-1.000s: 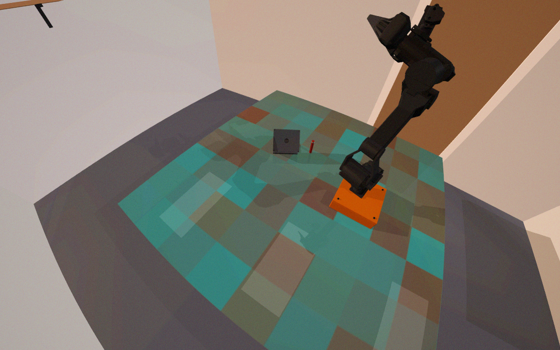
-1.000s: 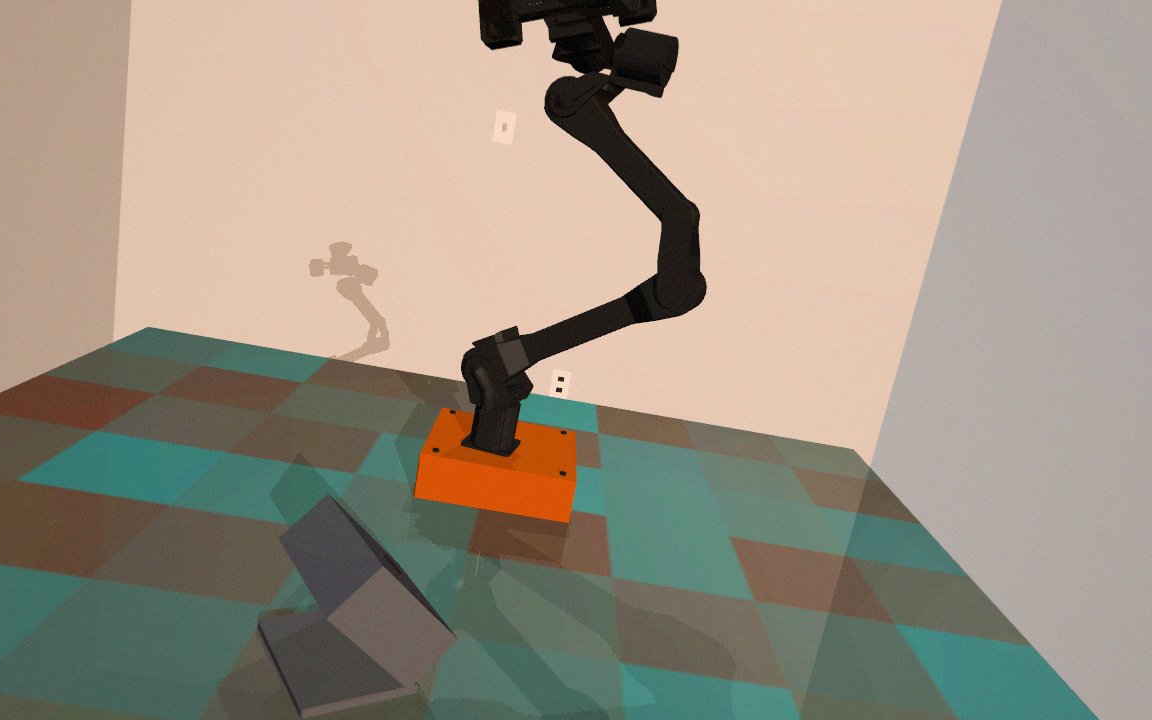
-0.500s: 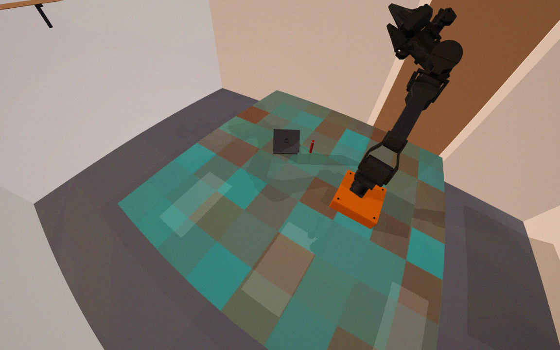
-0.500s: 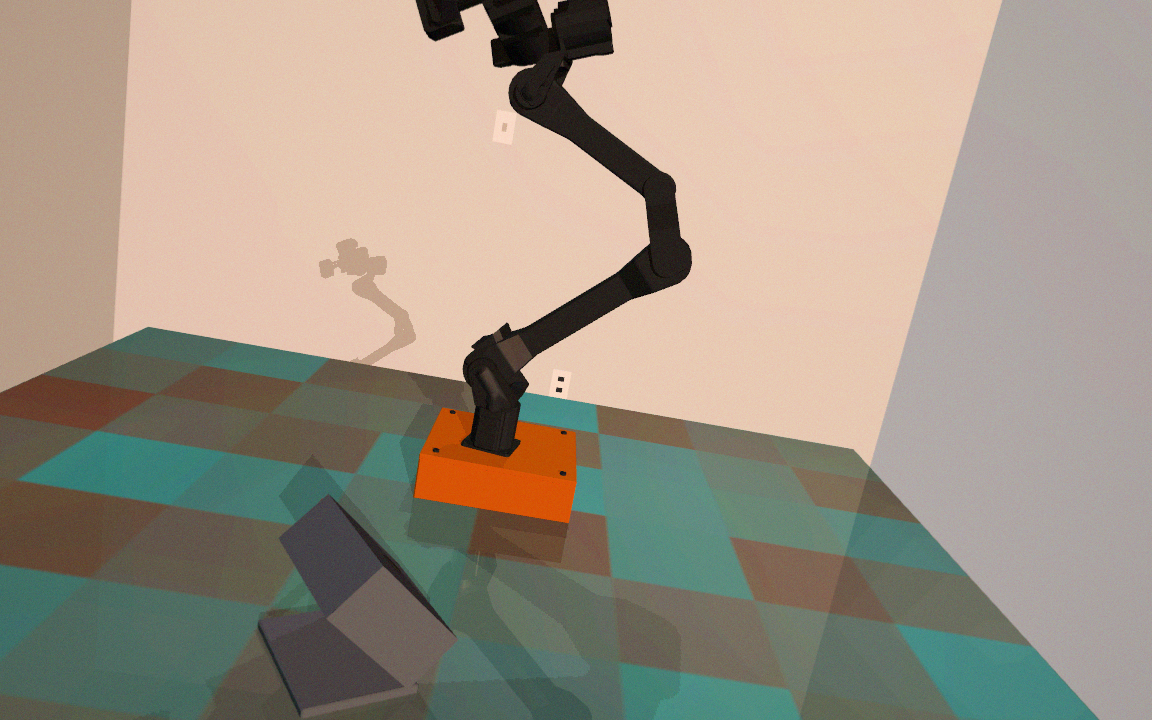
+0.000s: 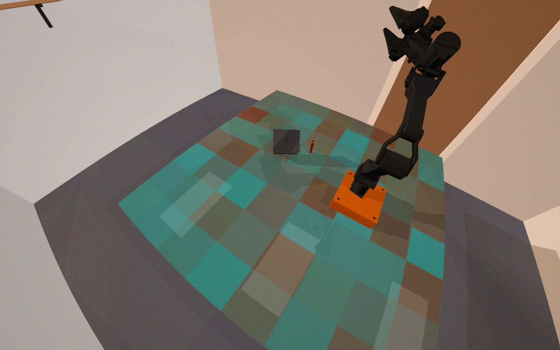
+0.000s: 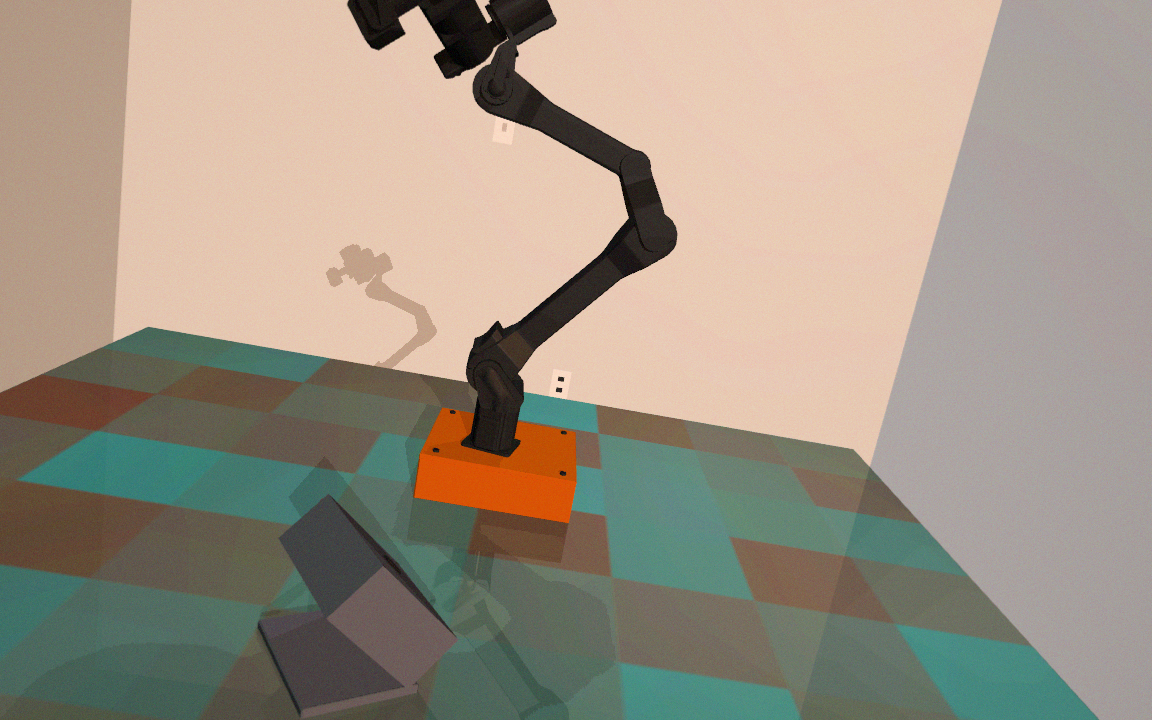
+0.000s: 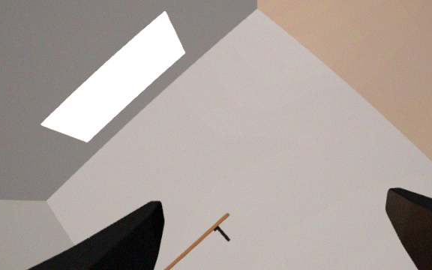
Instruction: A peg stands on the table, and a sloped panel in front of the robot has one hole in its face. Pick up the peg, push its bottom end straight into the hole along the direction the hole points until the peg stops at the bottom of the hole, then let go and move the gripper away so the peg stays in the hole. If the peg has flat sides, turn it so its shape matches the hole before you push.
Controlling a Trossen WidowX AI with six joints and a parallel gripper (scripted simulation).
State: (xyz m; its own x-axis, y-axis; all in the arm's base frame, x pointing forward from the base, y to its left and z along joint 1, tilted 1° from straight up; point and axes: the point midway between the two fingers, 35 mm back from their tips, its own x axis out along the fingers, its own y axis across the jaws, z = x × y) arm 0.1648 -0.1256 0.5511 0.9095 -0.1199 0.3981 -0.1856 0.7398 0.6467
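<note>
You are looking at an arm (image 5: 412, 113) that is reaching steeply upward from its orange base (image 5: 357, 203), which is sitting right of centre in the top view. In the exterior view the lower link is leaning up toward the right, the elbow (image 6: 652, 231) is bending at mid-right, and the upper link is running back up-left to the top edge of the frame. The tool (image 5: 397, 28) is sitting at the upper right of the top view, high above the tabletop (image 5: 230, 270) and well apart from everything on it. In the wrist view you are seeing only wall, ceiling and a bright ceiling panel (image 7: 115, 79) between the two dark fingers, so the tool is pointing upward. The fingers are standing wide apart at the lower left and lower right corners, with nothing between them.

The red peg (image 5: 311, 146) is standing upright on the tabletop near the centre of the top view, just beside the right edge of the dark sloped panel (image 5: 286, 141). The round hole (image 5: 287, 140) in the panel's face is showing open. In the exterior view the panel (image 6: 356, 573) is sitting at lower left; the peg is not showing there.
</note>
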